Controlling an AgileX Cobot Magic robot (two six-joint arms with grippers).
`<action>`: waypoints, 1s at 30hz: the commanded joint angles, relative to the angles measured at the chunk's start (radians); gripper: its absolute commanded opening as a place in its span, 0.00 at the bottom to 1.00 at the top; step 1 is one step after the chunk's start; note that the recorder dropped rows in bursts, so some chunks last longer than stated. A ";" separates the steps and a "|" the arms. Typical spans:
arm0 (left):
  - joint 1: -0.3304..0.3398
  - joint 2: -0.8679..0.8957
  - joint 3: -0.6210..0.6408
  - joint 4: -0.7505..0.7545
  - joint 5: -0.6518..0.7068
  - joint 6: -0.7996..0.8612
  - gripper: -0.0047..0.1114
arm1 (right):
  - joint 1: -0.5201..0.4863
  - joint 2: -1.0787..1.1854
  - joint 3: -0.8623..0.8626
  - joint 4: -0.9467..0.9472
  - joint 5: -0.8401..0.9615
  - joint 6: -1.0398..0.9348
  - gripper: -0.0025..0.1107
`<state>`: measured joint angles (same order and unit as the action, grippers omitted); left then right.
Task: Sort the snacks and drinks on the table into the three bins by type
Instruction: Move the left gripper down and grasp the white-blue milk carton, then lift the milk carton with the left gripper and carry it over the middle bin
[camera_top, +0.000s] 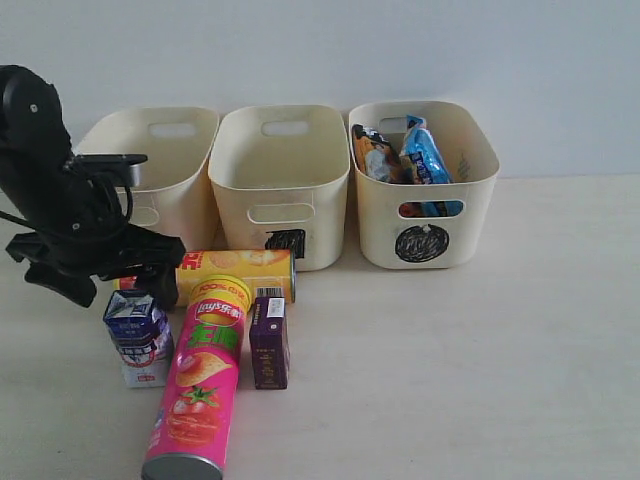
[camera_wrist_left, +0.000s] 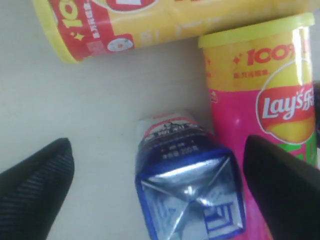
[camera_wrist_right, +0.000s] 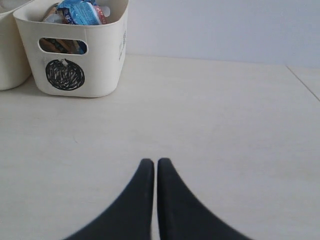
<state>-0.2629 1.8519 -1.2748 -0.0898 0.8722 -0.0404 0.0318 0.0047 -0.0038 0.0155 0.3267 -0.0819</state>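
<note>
I see left black gripper (camera_top: 135, 268) released, jaws wide over upright white-and-blue drink carton (camera_top: 137, 338), toward left edge of pale beige table (camera_top: 500, 350). Pink Lay's chip tube (camera_top: 205, 385) lies beside carton, yellow-red chip tube (camera_top: 240, 272) behind, slim dark purple carton (camera_top: 268, 342) upright. Three cream plastic bins (camera_top: 285, 165) along far edge; blue noodle pack (camera_top: 425, 155) and orange snack bag (camera_top: 375, 152) in circle-marked bin (camera_top: 422, 243). Right gripper (camera_wrist_right: 155, 165) clenched, empty.

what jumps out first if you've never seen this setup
The pink Lay's tube lies on its side at the front of the table, bright against the pale wood. Just to its left, the black left gripper hangs open over the white-and-blue carton. At the right, the circle-marked bin holds the blue noodle pack and the orange snack bag.
</note>
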 joint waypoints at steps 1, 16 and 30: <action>-0.005 0.038 -0.006 0.000 -0.047 -0.017 0.78 | -0.003 -0.005 0.004 -0.002 -0.005 -0.005 0.02; -0.009 0.125 -0.006 0.005 -0.050 -0.017 0.70 | -0.003 -0.005 0.004 -0.002 -0.005 -0.005 0.02; -0.009 0.066 -0.006 0.005 -0.027 0.021 0.08 | -0.003 -0.005 0.004 -0.002 -0.005 -0.005 0.02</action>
<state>-0.2677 1.9645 -1.2769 -0.0858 0.8339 -0.0274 0.0318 0.0047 -0.0038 0.0155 0.3283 -0.0819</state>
